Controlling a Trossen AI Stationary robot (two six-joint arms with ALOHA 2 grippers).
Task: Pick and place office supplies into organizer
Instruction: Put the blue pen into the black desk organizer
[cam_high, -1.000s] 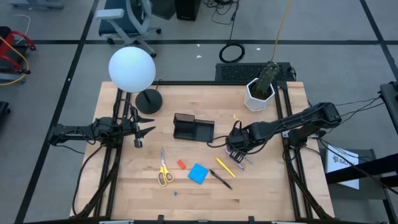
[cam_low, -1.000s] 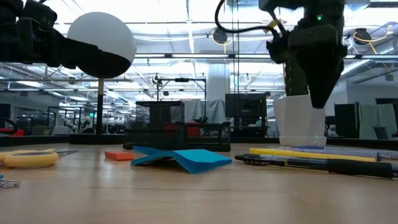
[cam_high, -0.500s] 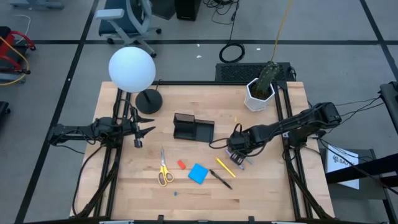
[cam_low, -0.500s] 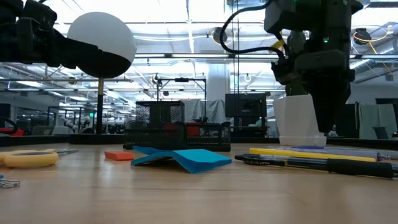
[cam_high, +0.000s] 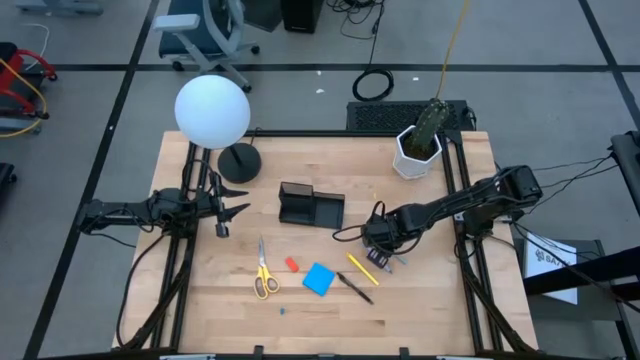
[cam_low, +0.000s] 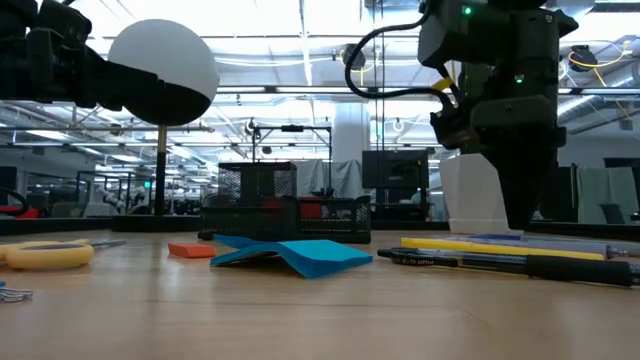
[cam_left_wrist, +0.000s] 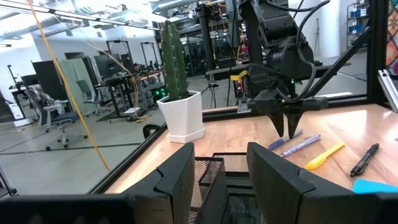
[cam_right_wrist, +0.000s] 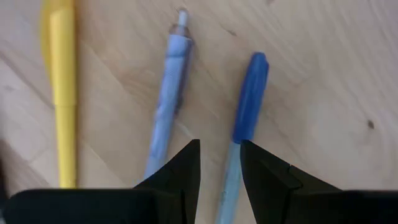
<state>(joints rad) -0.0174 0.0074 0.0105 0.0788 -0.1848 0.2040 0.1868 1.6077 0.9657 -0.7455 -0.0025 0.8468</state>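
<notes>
Right claw (cam_high: 379, 252) lowered close over the desk (cam_high: 420, 310), directly above two pens lying side by side: a pale purple-grey pen (cam_right_wrist: 168, 109) and a blue-capped pen (cam_right_wrist: 247, 99), apart from each other. Fingers (cam_right_wrist: 180, 177) set at a narrow gap, nothing held; in the right wrist view, tips sitting on either side of the blue-capped pen's barrel, with contact not determinable. Yellow pen (cam_high: 362, 268) just beside these, toward the desk's middle, and black pen (cam_high: 354, 288) near it toward the front edge. Blue pad (cam_high: 319, 279), red eraser (cam_high: 292, 264) and yellow-handled scissors (cam_high: 263, 272) spread across the front middle of the desk, each apart from the others. Black organizer (cam_high: 310, 206) standing at desk centre, well apart from the pens; contents not discernible. Left claw (cam_high: 232, 211) parked at the left side of the desk, above the surface, fingers (cam_left_wrist: 277, 177) parted and empty, aimed toward the organizer. White pot with cactus (cam_high: 420, 145) at the far right corner; lamp with white globe (cam_high: 212, 111) at the far left.
</notes>
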